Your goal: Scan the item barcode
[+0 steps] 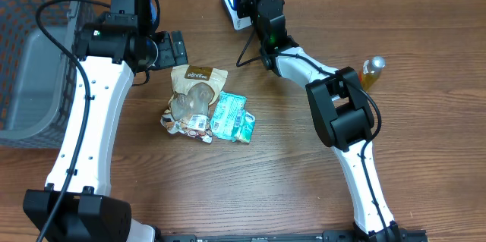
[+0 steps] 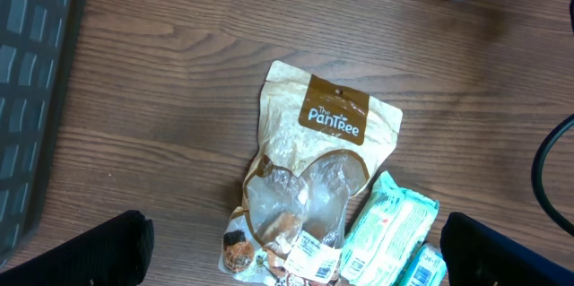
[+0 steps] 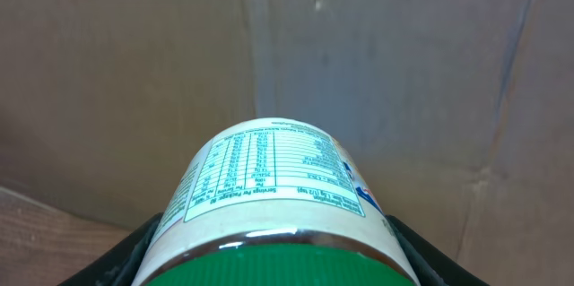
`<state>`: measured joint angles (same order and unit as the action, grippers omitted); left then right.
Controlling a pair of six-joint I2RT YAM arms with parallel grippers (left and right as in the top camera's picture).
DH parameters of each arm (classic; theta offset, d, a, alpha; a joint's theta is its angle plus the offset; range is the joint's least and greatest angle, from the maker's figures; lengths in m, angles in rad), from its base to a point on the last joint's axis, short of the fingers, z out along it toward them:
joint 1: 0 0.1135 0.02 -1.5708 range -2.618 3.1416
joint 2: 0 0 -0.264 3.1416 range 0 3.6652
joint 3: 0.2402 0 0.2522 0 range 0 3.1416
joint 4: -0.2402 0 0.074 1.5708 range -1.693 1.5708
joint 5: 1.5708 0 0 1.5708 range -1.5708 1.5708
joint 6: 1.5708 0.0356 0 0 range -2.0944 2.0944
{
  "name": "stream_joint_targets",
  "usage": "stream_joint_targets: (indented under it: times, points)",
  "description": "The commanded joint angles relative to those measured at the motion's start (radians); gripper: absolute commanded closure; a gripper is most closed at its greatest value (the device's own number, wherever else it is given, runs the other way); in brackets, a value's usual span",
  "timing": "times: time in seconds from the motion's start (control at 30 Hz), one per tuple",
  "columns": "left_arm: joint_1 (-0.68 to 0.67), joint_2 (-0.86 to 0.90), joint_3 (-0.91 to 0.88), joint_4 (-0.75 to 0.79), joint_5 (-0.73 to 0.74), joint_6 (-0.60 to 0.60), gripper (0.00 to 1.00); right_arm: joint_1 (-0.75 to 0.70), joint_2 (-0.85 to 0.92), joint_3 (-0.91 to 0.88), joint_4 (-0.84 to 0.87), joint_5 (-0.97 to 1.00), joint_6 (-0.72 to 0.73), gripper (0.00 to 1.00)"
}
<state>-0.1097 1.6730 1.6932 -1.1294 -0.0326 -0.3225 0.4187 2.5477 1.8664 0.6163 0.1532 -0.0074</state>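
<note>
Green-lidded jar fills the right wrist view, clamped between the fingers of the right claw at the far side of the tabletop. Its white label shows a nutrition table. Left claw hangs spread wide, holding nothing, above a tan snack pouch and a teal packet.

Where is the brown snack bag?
In the overhead view, the brown snack bag lies mid-table near the left gripper, touching the teal packet on its right.
</note>
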Motion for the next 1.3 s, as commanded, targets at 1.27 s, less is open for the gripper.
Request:
stream_joint_targets:
  times: [1.27]
  points:
    - [-0.002,0.003,0.009,0.004,0.007,-0.006,0.00,-0.145,-0.599,-0.368,-1.705,-0.095,0.299,0.83]
